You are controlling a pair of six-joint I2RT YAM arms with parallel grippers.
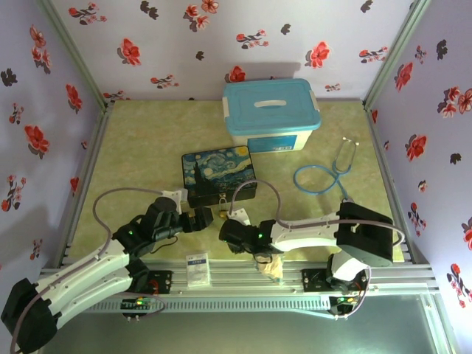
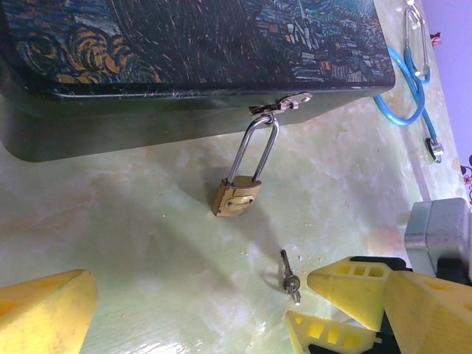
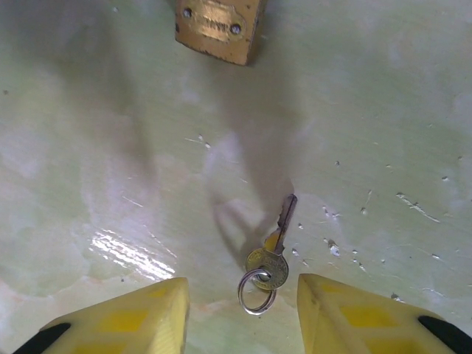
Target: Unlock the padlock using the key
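The brass padlock hangs by its shackle from the hasp of the starry-night box, mid-frame in the left wrist view, its body resting on the green table. Just below it the key lies flat with its ring. The right gripper hovers with fingers spread either side of the ring, touching nothing. The left gripper is spread wide and holds nothing.

Rigged lab booth, you see: flower-papered wall panels, metal frame rails, green tabletop.
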